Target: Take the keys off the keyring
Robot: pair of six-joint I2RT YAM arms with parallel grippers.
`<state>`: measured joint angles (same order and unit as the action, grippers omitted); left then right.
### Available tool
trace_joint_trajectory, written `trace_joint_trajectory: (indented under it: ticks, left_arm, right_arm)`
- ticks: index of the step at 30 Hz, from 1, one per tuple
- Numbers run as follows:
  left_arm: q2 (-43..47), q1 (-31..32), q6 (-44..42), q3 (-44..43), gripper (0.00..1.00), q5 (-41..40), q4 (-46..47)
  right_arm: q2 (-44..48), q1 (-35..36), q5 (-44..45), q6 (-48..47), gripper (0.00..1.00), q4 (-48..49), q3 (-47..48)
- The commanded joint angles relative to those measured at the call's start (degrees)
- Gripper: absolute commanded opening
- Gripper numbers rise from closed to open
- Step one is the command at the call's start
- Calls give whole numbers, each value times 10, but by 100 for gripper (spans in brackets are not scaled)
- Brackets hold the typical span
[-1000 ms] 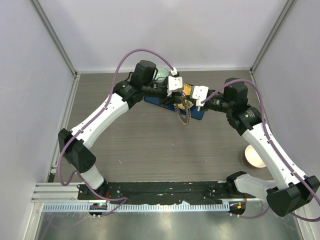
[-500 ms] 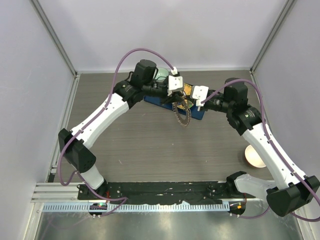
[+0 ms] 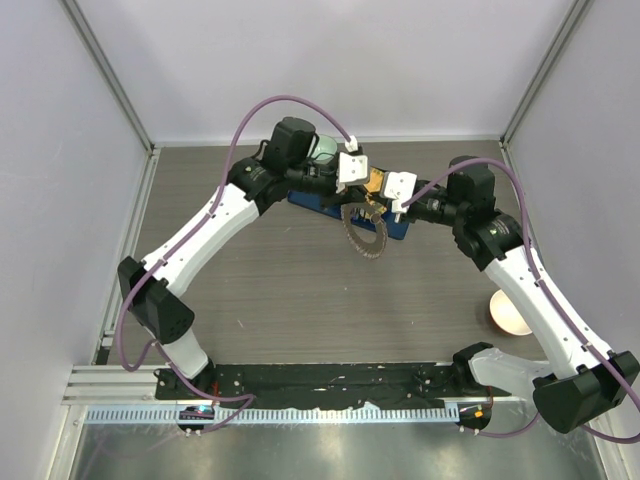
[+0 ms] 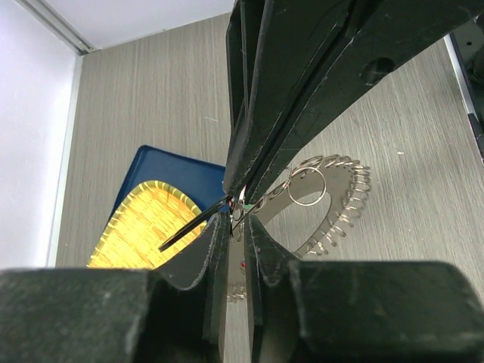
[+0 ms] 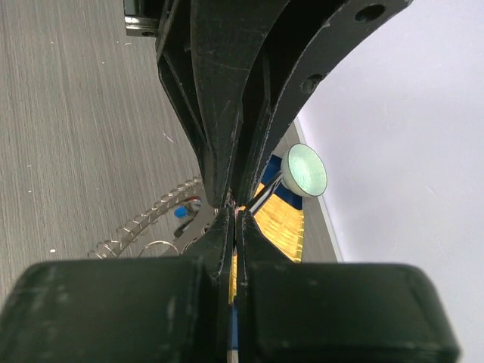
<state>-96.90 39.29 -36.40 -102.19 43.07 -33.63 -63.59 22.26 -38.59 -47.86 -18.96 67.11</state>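
The keyring (image 3: 364,236) hangs over the table as a round fan of silvery keys (image 4: 342,208), just below where both grippers meet tip to tip. My left gripper (image 4: 238,219) has its jaws drawn in on a flat silvery key (image 4: 234,302) at the ring's top. My right gripper (image 5: 234,215) comes in from the opposite side, shut on the thin ring wire at the same spot. One key with a blue head (image 5: 181,212) shows among the fan. What lies right at the pinch point is hidden by the black fingers (image 4: 287,113).
A blue tray (image 3: 312,203) with a yellow woven mat (image 4: 140,231) lies under the grippers. A pale green bowl (image 3: 322,148) stands behind it. A cream bowl (image 3: 508,312) sits at the right, by the right arm. Grey walls close in three sides.
The left jaws have narrowed. The keyring has turned from nearly edge-on to a broad fan facing the top camera. Both arms have kept their places.
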Motion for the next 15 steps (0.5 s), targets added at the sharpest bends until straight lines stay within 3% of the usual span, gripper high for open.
trace_joint_trajectory:
  ticks: [1,15]
  left_arm:
    - [-6,4,-15,-14,17,4,-23]
    - [-14,4,-11,-20,25,-2,-21]
  right_arm:
    - [19,-1,-11,1,1,47,14]
    - [22,-1,-11,0,1,48,14]
